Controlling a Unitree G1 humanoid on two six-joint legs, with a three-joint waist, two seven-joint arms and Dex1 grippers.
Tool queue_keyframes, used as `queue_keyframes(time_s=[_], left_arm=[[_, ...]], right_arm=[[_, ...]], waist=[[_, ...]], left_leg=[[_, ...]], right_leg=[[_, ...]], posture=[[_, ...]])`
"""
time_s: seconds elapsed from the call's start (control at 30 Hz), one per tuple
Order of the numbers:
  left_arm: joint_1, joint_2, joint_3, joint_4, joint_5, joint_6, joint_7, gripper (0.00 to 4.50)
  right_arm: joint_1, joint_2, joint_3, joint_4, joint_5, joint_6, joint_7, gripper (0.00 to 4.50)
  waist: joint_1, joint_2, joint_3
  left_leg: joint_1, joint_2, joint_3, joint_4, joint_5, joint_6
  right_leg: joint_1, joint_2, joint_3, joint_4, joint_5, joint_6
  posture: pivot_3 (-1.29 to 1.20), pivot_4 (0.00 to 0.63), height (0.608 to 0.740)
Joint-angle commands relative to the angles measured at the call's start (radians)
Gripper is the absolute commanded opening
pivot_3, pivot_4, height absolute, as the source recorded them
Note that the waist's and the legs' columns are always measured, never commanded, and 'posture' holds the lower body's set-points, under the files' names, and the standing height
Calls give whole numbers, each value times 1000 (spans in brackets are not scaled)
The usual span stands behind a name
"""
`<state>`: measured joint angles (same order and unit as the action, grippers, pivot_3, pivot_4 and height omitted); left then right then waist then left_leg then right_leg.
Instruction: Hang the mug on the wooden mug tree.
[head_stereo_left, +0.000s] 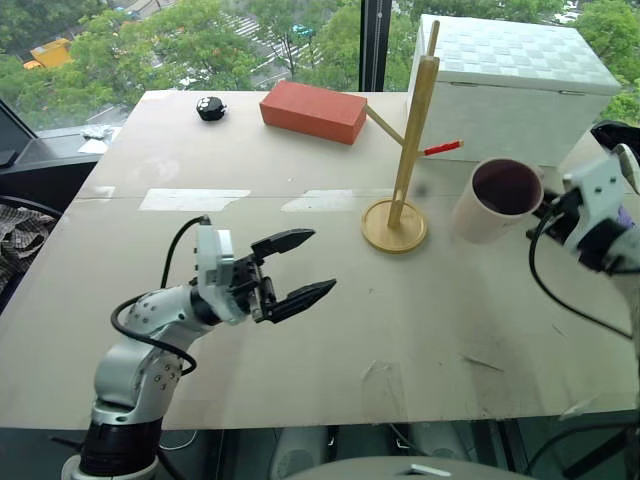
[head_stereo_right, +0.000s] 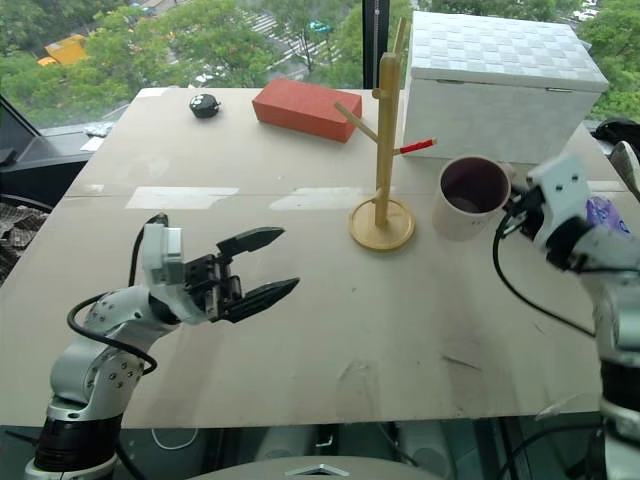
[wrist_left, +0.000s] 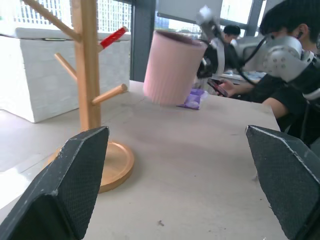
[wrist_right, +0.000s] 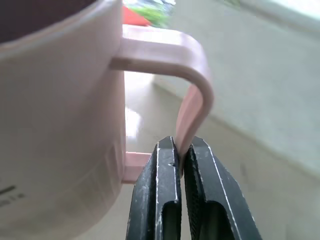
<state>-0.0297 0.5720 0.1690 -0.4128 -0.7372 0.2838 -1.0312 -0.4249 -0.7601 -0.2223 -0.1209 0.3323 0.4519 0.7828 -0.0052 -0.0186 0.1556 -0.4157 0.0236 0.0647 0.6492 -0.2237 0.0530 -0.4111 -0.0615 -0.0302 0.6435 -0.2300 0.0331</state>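
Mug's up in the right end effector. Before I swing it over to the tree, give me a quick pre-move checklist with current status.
1. Grip: right end effector shut on the handle of the mug: ok.
2. Mug off the table: lifted and tilted in the left wrist view: ok.
3. Grip security: fingers pinch only the thin handle near its lower end; whether it will slip, cannot tell.
4. Wooden mug tree: upright on its base, red-tipped peg free and facing the mug: ok.
5. Path from mug to peg: nothing between them: ok.
6. Left end effector: open, holding nothing, well short of the tree: ok.
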Motion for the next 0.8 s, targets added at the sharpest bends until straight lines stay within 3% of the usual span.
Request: queue_keyframes(time_s=[0.03,0.27,0.7,0.8], left_arm=[[4,20,33,-35,-47,19,-2,4500],[70,5,67,-122,-98,49,67,4500],[247,-71,212,-262,-224,-31,123,4500],[259,-83,203,-277,-220,-40,143,4500]], right_arm=[[-184,-41,88,162,1,-69,176,57],[-577,18,293,527,-108,-184,378,57],[-834,169,456,1036,-338,-463,466,57],[-840,176,443,1099,-372,-543,414,876]], waist=[[-7,0,0],[-7,0,1],[-12,1,2],[-8,1,2]], left_leg=[[0,0,0,0,0,0],[-1,0,2,0,-1,1],[0,-1,5,0,-2,3],[0,0,4,0,-2,3]], right_leg=[[0,0,0,0,0,0],[-1,-1,2,-1,2,3],[-1,-9,2,-1,1,-1],[0,-9,2,-1,1,-2]], posture=[[0,150,740],[0,150,740],[0,150,740],[0,150,740]])
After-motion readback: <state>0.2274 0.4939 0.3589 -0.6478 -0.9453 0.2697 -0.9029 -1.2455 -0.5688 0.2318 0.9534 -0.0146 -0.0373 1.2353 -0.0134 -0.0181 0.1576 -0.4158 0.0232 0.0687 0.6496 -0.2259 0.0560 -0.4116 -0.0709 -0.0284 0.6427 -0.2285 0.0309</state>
